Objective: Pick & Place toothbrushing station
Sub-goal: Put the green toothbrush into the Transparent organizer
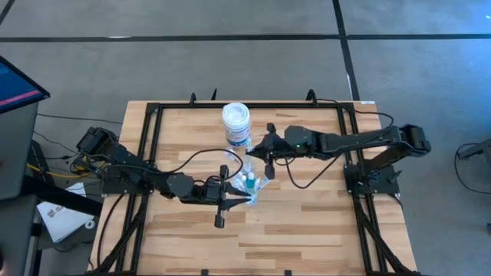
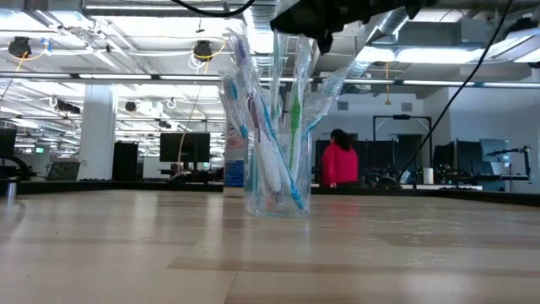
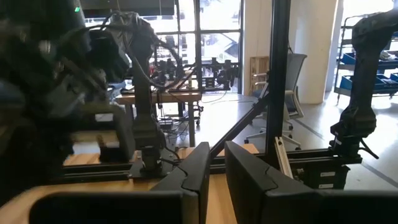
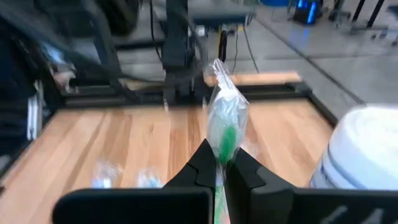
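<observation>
Okay, clear cup (image 2: 277,181) stands upright mid-desk (image 1: 307,230), stuffed with wrapped toothbrushes (image 2: 268,110) fanning upward. White jar (image 1: 236,124) sits just behind it. Right gripper (image 4: 219,163) is above the cup, jaws pinched tight on a wrapped green toothbrush (image 4: 225,121). Left gripper (image 3: 211,171) sits high beside the cup, jaws nearly together with a slim gap, holding nothing visible. Person in red (image 2: 339,160) far back in the room.

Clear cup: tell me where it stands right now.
In the high view the cup stands near the table's middle, just in front of the white jar, between the left hand and the right hand; it holds toothbrushes.
</observation>
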Robot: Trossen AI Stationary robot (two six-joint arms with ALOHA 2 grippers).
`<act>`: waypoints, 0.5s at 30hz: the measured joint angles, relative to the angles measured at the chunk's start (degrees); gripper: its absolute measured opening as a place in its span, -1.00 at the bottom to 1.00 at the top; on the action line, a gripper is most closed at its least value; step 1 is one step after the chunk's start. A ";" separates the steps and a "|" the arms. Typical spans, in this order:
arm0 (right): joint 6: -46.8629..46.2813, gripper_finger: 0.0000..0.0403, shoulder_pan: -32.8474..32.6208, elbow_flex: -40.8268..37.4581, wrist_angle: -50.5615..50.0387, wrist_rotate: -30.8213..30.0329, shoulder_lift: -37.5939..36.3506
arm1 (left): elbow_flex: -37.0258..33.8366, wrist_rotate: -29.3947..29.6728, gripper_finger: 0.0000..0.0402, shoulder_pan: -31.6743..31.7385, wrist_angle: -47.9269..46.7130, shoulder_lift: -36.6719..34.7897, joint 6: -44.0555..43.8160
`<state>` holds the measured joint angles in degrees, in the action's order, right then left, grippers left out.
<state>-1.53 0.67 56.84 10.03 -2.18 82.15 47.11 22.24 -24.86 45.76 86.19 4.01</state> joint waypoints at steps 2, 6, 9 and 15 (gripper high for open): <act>-0.01 -0.99 0.32 -0.20 -0.72 0.66 0.81 | 0.00 0.00 -0.78 0.00 -0.07 0.00 0.00; -0.01 -0.99 0.63 -0.11 -0.78 0.90 1.75 | 0.00 0.00 -0.78 0.02 -0.44 0.00 0.00; 0.02 -0.99 0.63 -0.08 0.08 0.92 3.05 | 0.00 -0.01 -0.78 0.02 -0.45 0.00 0.00; 0.22 -0.99 1.63 -0.70 -0.46 2.44 3.43 | 0.00 0.00 -0.78 0.02 -0.61 0.00 -0.02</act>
<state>-1.31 2.30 56.14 9.56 0.26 85.58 47.11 22.24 -24.84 45.15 86.19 3.99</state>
